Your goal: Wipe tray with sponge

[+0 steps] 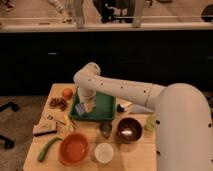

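Smooth, rounded white arm shell, dotted with small dark screws near its joints; the gripper (88, 105) above the tray (102, 102) looks pale, perhaps cream.
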`<action>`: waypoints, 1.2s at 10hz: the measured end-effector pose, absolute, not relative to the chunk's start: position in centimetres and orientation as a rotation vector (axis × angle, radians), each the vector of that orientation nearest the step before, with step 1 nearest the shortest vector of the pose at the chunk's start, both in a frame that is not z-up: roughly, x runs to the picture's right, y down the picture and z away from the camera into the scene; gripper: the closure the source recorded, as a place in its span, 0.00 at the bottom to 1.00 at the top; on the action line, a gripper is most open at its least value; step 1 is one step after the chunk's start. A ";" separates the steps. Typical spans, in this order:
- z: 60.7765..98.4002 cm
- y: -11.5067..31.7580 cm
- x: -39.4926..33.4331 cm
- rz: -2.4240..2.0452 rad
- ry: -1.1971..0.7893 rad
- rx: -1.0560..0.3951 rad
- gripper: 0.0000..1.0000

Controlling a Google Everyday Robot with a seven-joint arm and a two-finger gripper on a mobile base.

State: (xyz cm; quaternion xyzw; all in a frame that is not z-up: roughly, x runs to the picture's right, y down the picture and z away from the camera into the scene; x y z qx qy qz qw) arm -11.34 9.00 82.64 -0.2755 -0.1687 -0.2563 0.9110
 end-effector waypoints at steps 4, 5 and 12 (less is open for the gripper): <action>85.9 8.2 -11.5 -0.518 -0.342 -0.595 1.00; 86.5 7.8 -11.0 -0.515 -0.337 -0.601 1.00; 90.4 9.8 -9.0 -0.525 -0.323 -0.679 1.00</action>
